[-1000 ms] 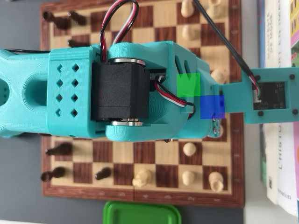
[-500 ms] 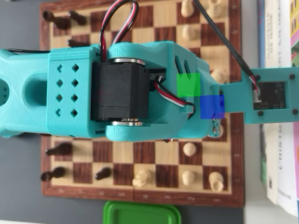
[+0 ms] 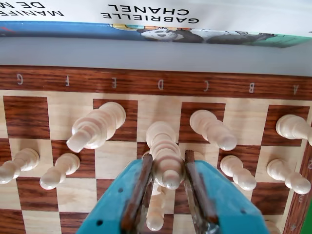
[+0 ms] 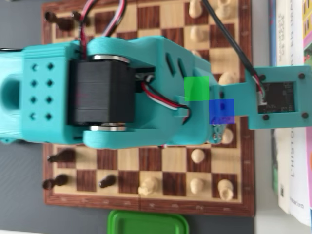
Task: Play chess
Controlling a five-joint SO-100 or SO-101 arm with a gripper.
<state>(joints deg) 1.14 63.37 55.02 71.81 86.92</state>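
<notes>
In the wrist view my gripper [image 3: 167, 157] has teal jaws with brown pads. The jaws stand on either side of a tall white queen [image 3: 163, 146] on the D file near the board edge and press against its upper part. A white king [image 3: 97, 126] stands to its left and a white bishop [image 3: 212, 129] to its right. A white pawn [image 3: 156, 214] shows under the jaws. In the overhead view the teal arm [image 4: 146, 92] covers the middle of the chessboard [image 4: 146, 202] and hides the jaws and the queen.
White pawns [image 3: 58, 170] and other white pieces [image 3: 292, 127] stand close on both sides. Black pieces [image 4: 61, 156] stand at the left of the overhead view. A book [image 3: 156, 19] lies beyond the board edge. A green lid [image 4: 146, 223] lies below the board, and books [image 4: 292, 156] to its right.
</notes>
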